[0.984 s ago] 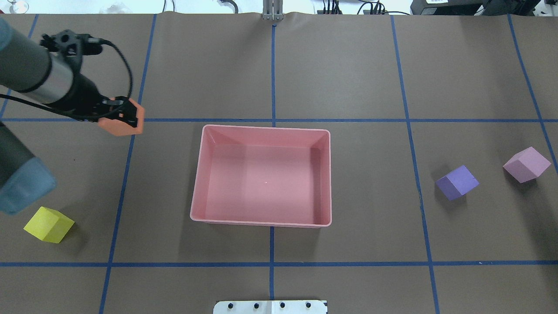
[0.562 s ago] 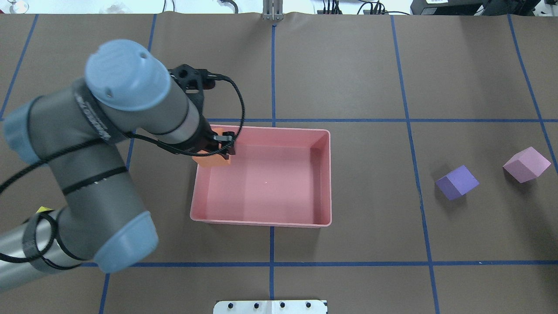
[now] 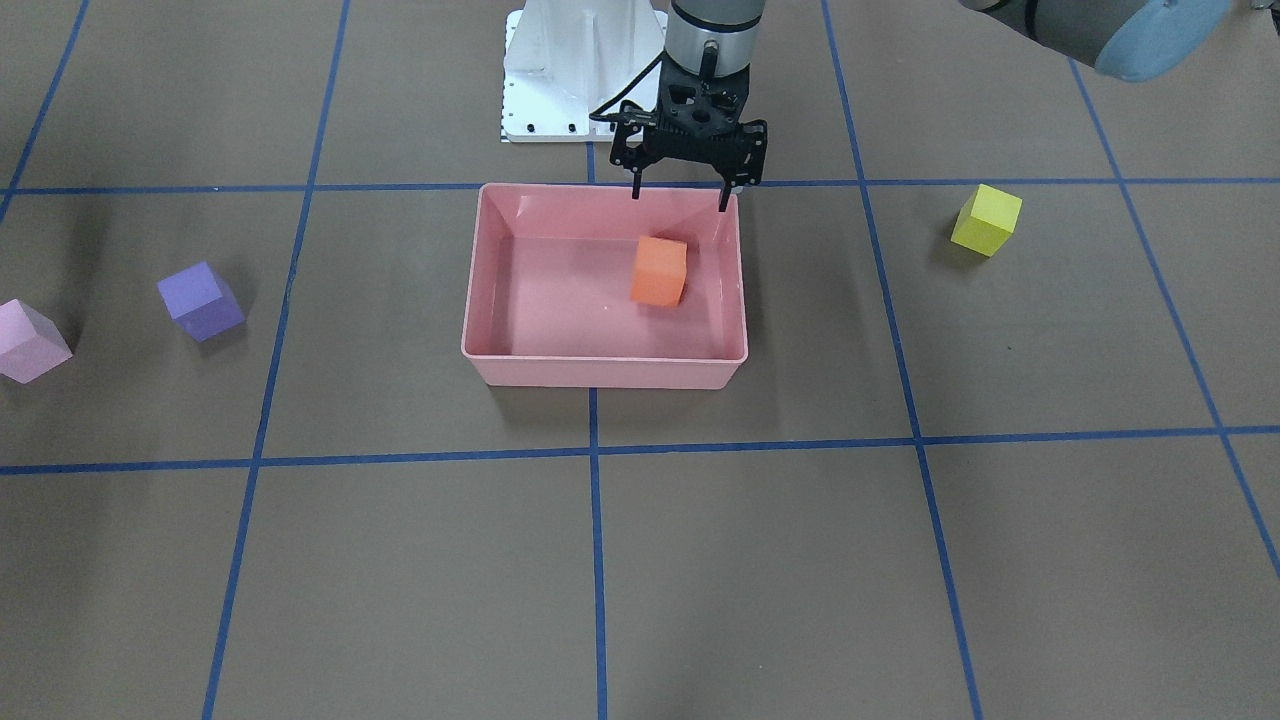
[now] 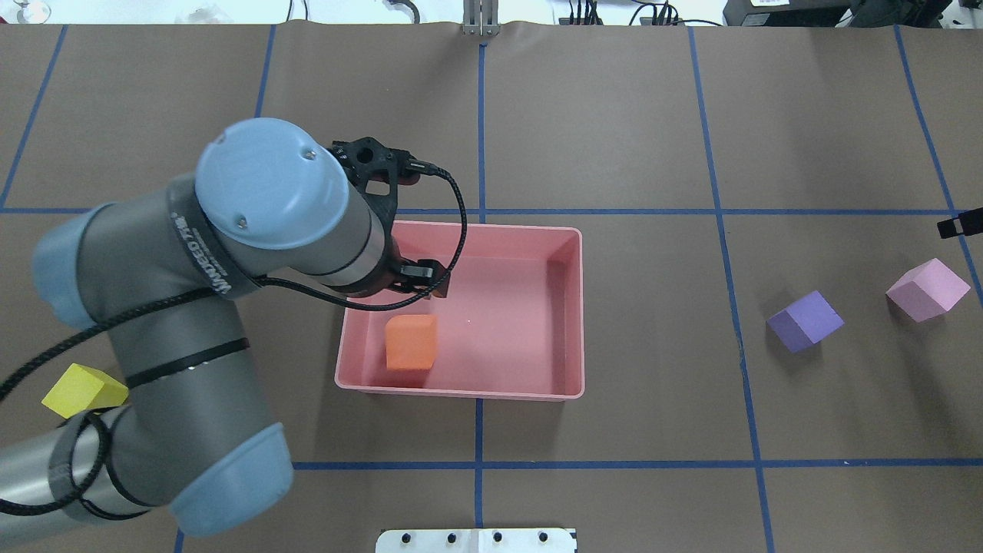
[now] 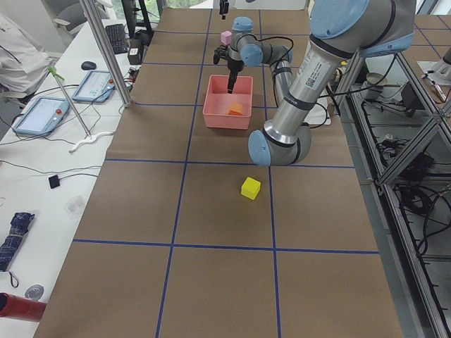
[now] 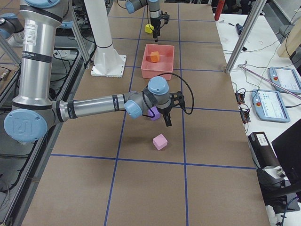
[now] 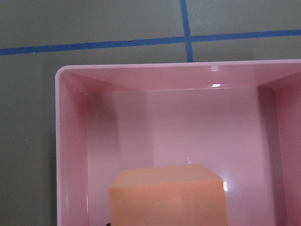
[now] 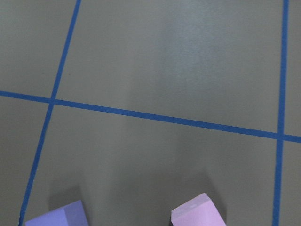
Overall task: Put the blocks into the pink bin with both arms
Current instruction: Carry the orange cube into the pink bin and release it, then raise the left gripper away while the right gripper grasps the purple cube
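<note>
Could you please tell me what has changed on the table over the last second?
The left tool carried the orange block rightward over the pink bin and let it go; it now lies on the bin floor, the tool open above. The bin and the purple block, light pink block and yellow block stayed put.

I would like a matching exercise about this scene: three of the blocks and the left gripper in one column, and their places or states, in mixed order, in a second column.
Column one:
1. orange block
2. yellow block
3. purple block
4. left gripper

Column two:
A. on the table, next to the light pink block
B. open and empty, over the pink bin
C. lying inside the bin
D. alone on the table, on the robot's left of the bin

Pairs: 1-C, 2-D, 3-A, 4-B.
</note>
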`<control>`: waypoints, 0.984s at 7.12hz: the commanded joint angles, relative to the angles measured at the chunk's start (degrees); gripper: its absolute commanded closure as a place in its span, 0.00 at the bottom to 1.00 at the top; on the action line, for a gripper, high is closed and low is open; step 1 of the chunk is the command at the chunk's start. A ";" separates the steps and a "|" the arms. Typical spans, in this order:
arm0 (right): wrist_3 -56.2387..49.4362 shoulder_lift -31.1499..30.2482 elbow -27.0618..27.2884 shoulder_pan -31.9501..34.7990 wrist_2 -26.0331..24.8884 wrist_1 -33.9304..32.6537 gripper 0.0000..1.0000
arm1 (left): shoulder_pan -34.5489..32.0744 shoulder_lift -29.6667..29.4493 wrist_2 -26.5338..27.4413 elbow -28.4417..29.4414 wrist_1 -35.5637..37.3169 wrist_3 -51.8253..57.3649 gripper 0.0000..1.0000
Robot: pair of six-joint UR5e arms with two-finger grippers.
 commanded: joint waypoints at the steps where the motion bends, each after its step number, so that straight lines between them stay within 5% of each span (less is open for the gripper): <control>1: 0.47 -0.95 0.02 -7.88 -4.66 4.69 0.00 | -12.39 8.26 -7.25 -2.60 2.28 20.49 0.00; 3: 3.87 -0.87 0.28 -13.86 -7.83 5.39 0.00 | -18.94 13.30 -8.53 -2.25 2.10 29.71 0.00; 5: 13.63 -0.52 0.46 -24.23 -17.30 9.43 0.00 | -18.96 13.31 -8.53 -2.16 2.10 29.20 0.00; 7: 15.24 -0.16 0.20 -28.90 -21.27 9.44 0.00 | -18.87 13.31 -8.53 -2.07 2.10 29.20 0.00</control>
